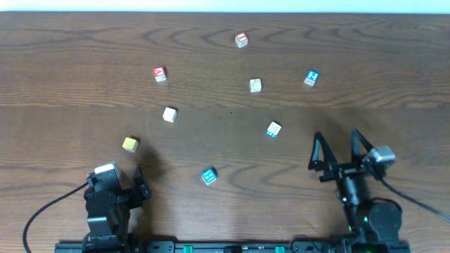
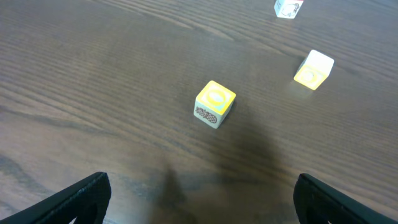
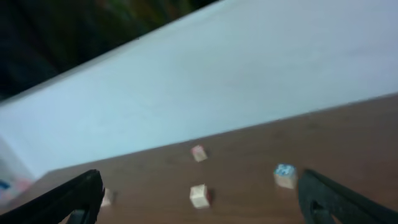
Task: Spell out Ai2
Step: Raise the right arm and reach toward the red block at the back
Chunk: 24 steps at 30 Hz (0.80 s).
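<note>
Both gape — left hand [image 2: 200, 190], right hand [image 1: 336, 135] — by the table's [image 1: 232, 221] near edge.

Dark wooden table [image 1: 63, 91]. Little blocks spread apart on top: red block [image 1: 159, 74], far red block [image 1: 241, 39], blue block [image 1: 311, 77], yellow block [image 1: 130, 144], four more.

We see a matt brown wooden table [image 1: 70, 84], a smooth yellow wooden cube [image 2: 214, 102], and dull black fingers [image 2: 81, 199] on the left gripper [image 2: 202, 196].
</note>
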Motion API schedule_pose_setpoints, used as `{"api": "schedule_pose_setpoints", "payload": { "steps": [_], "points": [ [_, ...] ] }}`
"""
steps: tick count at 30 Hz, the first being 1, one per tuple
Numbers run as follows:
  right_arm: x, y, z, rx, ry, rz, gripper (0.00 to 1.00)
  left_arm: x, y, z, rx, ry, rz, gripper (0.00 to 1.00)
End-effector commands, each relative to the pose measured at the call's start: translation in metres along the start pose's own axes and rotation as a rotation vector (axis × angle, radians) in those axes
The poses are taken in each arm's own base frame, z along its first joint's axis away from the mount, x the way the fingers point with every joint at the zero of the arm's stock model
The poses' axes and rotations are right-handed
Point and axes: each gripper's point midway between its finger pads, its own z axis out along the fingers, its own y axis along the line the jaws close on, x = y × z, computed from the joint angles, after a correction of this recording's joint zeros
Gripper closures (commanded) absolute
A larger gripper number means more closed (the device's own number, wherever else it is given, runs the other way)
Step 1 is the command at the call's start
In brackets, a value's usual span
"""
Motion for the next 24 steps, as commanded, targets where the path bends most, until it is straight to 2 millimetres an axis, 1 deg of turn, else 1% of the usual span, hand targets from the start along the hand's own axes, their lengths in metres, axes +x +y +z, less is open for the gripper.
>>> {"api": "schedule_pose_setpoints", "payload": {
  "steps": [1, 3, 5, 7, 9, 12, 13, 14, 15, 20, 24],
  "points": [
    [0.015, 0.012, 0.017, -0.088, 0.087, 0.039, 0.01, 0.003, 0.003, 0.001, -0.017, 0.006, -0.001, 0.05],
    [0.016, 0.016, 0.030, -0.113, 0.109, 0.049, 0.01, 0.003, 0.003, 0.001, -0.017, 0.006, -0.001, 0.05],
    [0.017, 0.022, 0.049, -0.136, 0.152, 0.056, 0.01, 0.003, 0.003, 0.001, -0.017, 0.006, -0.001, 0.05],
    [0.019, 0.026, 0.076, -0.137, 0.215, 0.069, 0.01, 0.003, 0.003, 0.001, -0.017, 0.006, -0.001, 0.05],
    [0.021, 0.035, 0.106, -0.162, 0.269, 0.056, 0.01, 0.003, 0.003, 0.001, -0.017, 0.006, -0.001, 0.05],
    [0.023, 0.049, 0.147, -0.192, 0.315, 0.046, 0.01, 0.003, 0.003, 0.001, -0.017, 0.006, -0.001, 0.05],
    [0.024, 0.053, 0.157, -0.200, 0.322, 0.044, 0.01, 0.003, 0.003, 0.001, -0.017, 0.006, -0.001, 0.05],
    [0.025, 0.060, 0.176, -0.215, 0.333, 0.036, 0.01, 0.003, 0.003, 0.001, -0.017, 0.006, -0.001, 0.05],
    [0.026, 0.064, 0.186, -0.224, 0.338, 0.030, 0.01, 0.003, 0.003, 0.001, -0.017, 0.006, -0.001, 0.05],
    [0.040, 0.089, 0.254, -0.253, 0.393, -0.013, 0.01, 0.003, 0.003, 0.001, -0.017, 0.006, -0.001, 0.05],
    [0.053, 0.107, 0.312, -0.250, 0.417, -0.093, 0.01, 0.003, 0.003, 0.001, -0.017, 0.006, -0.001, 0.05]
  ]
}}
